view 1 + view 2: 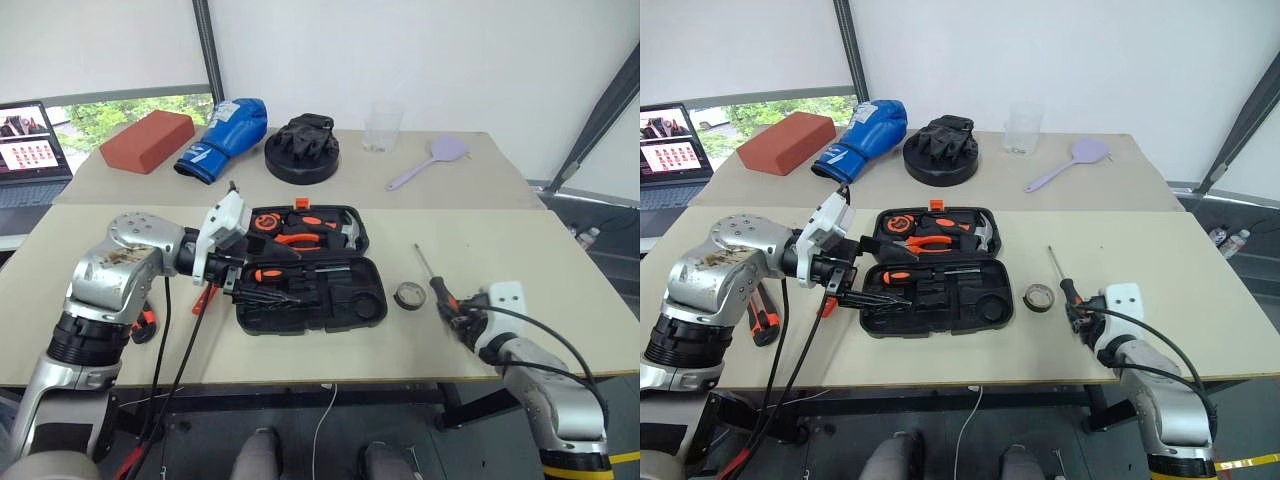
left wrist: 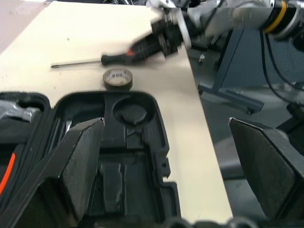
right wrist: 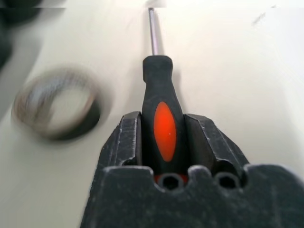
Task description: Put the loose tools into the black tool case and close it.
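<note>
Right of the open black tool case (image 1: 310, 270), the right gripper (image 3: 164, 137) pinched a screwdriver (image 3: 161, 109); the left gripper (image 2: 166, 166) stood spread; a shallow hold risked slipping.

Black moulded tool case (image 1: 345, 300) lying open on a pale beige table (image 1: 560, 260), orange showing among its contents. At its 3 o'clock, dark tape roll (image 1: 410, 295), perhaps with a lighter inner ring. Further right, screwdriver (image 3: 159, 114): black handle, oval orange inset, bare steel shaft. At 12 o'clock, round black disc (image 1: 302, 160) topped with black gloves. At 11 o'clock, blue boxing glove (image 1: 225, 135) with white lettering, then brick-red block (image 1: 147, 140). At 1 o'clock, clear cup (image 1: 383, 127) and lilac spatula (image 1: 432, 160).
</note>
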{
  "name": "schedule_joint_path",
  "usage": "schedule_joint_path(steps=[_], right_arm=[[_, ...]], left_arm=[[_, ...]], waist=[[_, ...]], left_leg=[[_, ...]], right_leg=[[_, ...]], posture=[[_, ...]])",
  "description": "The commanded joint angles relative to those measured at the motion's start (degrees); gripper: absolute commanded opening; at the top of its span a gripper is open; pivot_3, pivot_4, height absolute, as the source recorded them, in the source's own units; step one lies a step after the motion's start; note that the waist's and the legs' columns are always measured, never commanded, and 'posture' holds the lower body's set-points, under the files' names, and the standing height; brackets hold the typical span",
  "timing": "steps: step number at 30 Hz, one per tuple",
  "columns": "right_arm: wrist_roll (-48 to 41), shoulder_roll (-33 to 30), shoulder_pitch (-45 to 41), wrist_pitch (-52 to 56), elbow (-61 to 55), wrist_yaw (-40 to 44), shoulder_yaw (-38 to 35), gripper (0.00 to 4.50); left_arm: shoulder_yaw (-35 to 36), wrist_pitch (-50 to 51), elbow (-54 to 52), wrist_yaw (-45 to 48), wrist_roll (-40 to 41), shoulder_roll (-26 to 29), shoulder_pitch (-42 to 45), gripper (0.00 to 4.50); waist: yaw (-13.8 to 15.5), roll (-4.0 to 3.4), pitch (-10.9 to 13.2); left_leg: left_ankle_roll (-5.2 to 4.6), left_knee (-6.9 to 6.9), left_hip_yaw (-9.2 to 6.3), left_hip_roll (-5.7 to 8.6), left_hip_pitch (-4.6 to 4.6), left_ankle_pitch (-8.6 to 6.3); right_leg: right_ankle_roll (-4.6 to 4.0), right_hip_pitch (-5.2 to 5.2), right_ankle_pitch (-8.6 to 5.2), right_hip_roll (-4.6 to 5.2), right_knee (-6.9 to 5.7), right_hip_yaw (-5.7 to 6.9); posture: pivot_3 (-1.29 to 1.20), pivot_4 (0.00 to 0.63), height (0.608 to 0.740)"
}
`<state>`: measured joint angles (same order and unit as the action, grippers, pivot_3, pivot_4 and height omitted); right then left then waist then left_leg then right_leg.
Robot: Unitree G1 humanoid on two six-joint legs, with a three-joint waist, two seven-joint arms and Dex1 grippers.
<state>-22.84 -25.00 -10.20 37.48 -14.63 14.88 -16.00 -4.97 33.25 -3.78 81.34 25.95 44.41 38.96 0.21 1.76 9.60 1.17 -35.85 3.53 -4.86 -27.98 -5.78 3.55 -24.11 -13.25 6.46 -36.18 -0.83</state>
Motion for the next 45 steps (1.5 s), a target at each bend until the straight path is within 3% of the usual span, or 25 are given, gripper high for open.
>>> schedule_joint_path(steps=[1,2,6,12,18,30,37,39,40,45], right_arm=[[-2.43,-4.54,-6.11,-2.77,-2.94,6.56,-0.38,1.02],[-2.86,-5.57,-7.26,-3.04,-2.86,8.72,0.52,1.02],[-4.29,-14.03,-17.8,-4.48,-1.46,33.42,15.48,1.02],[3.61,-11.37,-30.19,-15.02,13.82,46.38,28.64,1.02],[11.8,-7.74,-34.38,-28.5,24.03,50.88,34.27,1.02],[18.43,-4.88,-40.69,-43.81,43.65,55.02,34.47,1.02],[20.31,-3.96,-43.39,-46.88,50.74,55.52,33.57,1.02],[20.25,-3.9,-44.03,-46.52,51.91,55.47,33.06,2.02],[20.16,-3.85,-44.25,-46.41,52.11,55.55,32.83,2.17],[17.98,-2.47,-44.65,-43.0,49.47,55.45,30.96,3.96]], left_arm=[[2.2,-0.38,-1.55,-0.35,0.64,2.52,-1.12,4.5],[2.46,-0.22,-1.73,-0.36,0.93,3.01,-1.53,4.5],[4.71,0.37,-2.3,2.04,2.01,8.68,-5.96,4.5],[7.65,1.1,-2.61,1.6,3.3,12.46,-9.44,4.5],[9.92,2.6,-5.75,-1.44,4.92,12.87,-11.96,4.5],[12.01,4.61,-8.25,-4.63,6.84,13.68,-14.07,4.5],[11.13,3.92,-7.32,-5.15,6.08,13.5,-12.74,4.5],[10.96,3.84,-7.18,-5.14,6.01,13.53,-12.52,4.5],[10.88,3.8,-7.11,-5.15,5.96,13.52,-12.42,4.5],[10.59,3.6,-6.8,-5.09,5.78,13.5,-12.09,4.5]], waist=[[-0.25,-0.01,0.0],[-0.32,-0.01,0.0],[-1.26,-0.04,0.02],[-0.59,-0.04,0.03],[0.16,-0.05,0.03],[-0.03,-0.07,0.05],[-0.34,-0.08,0.05],[-0.29,-0.08,0.05],[-0.29,-0.08,0.05],[-0.52,-0.09,0.05]], left_leg=[[0.0,0.01,-0.01,-0.01,0.01,0.0],[0.0,0.05,-0.01,-0.01,0.02,0.0],[-0.17,0.14,-0.01,-0.04,0.02,0.1],[-0.26,0.24,-0.07,-0.08,-0.01,0.15],[0.01,0.12,-0.04,-0.06,-0.21,0.01],[0.14,0.15,-0.04,-0.07,-0.19,0.06],[0.15,0.18,-0.04,-0.08,-0.17,0.06],[0.16,0.18,-0.04,-0.07,-0.17,0.06],[0.17,0.18,-0.04,-0.07,-0.17,0.07],[0.19,0.19,-0.04,-0.08,-0.17,0.09]], right_leg=[[0.0,0.01,0.0,-0.01,-0.01,0.0],[-0.02,0.0,-0.01,-0.02,-0.01,0.0],[-0.19,-0.03,0.0,-0.05,-0.02,-0.02],[-0.37,-0.09,-0.19,-0.11,-0.02,0.06],[-0.28,-0.16,-0.14,-0.1,-0.01,0.09],[-0.08,-0.17,-0.02,-0.11,-0.08,0.12],[-0.06,-0.17,0.0,-0.12,-0.1,0.12],[-0.05,-0.16,0.0,-0.12,-0.1,0.12],[-0.06,-0.16,0.0,-0.12,-0.1,0.13],[-0.04,-0.18,0.01,-0.12,-0.14,0.12]], posture=[[0.0,0.15,0.735],[0.0,0.15,0.735],[0.0,0.15,0.735],[0.0,0.15,0.735],[0.0,0.15,0.735],[0.0,0.15,0.735],[0.0,0.15,0.735],[0.0,0.15,0.735],[0.0,0.15,0.735],[0.0,0.15,0.735]])
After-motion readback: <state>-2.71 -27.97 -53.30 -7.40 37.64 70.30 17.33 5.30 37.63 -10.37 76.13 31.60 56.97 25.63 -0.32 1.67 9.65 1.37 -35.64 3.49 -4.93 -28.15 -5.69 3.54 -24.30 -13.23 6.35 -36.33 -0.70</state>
